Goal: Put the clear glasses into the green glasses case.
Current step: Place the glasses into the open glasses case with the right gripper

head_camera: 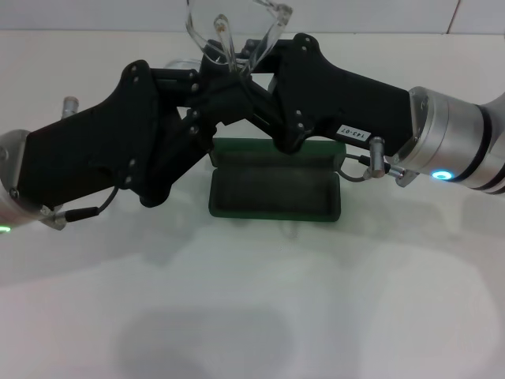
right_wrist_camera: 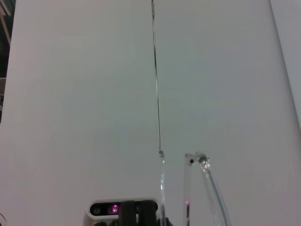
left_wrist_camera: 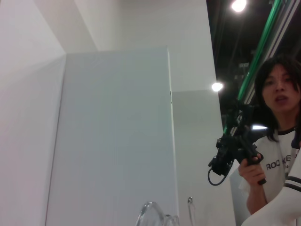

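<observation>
I am seeing both black grippers meeting above the open dark green rectangular glasses case (head_camera: 274, 189) on the white table (head_camera: 252, 300). The left gripper (head_camera: 207, 79) and right gripper (head_camera: 251, 73) are both clenching the transparent colourless plastic glasses (head_camera: 234, 35), raised over the case.

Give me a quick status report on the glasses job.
Left gripper and right gripper both up high, meeting at the clear glasses. Green glasses case open on the table below. Nothing blocking it.
</observation>
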Tool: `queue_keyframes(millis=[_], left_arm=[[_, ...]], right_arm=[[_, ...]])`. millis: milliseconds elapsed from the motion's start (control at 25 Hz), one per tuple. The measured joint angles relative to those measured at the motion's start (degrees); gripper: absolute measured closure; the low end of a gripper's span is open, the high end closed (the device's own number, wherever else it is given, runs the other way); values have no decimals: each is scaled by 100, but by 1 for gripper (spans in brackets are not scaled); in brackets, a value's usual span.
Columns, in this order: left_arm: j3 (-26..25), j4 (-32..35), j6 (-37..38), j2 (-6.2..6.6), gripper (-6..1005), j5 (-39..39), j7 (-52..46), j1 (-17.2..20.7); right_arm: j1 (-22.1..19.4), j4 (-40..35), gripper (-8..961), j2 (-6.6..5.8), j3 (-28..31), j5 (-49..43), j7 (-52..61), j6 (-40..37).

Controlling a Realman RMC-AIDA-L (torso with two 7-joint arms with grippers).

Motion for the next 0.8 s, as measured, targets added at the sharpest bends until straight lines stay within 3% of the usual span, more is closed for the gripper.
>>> queue_keyframes(millis=[800], left_arm=[[-6, -9, 2, 7, 930, -6, 60, -19]], right_arm=[[40, -1, 838, 0, -79, -55, 15, 6]])
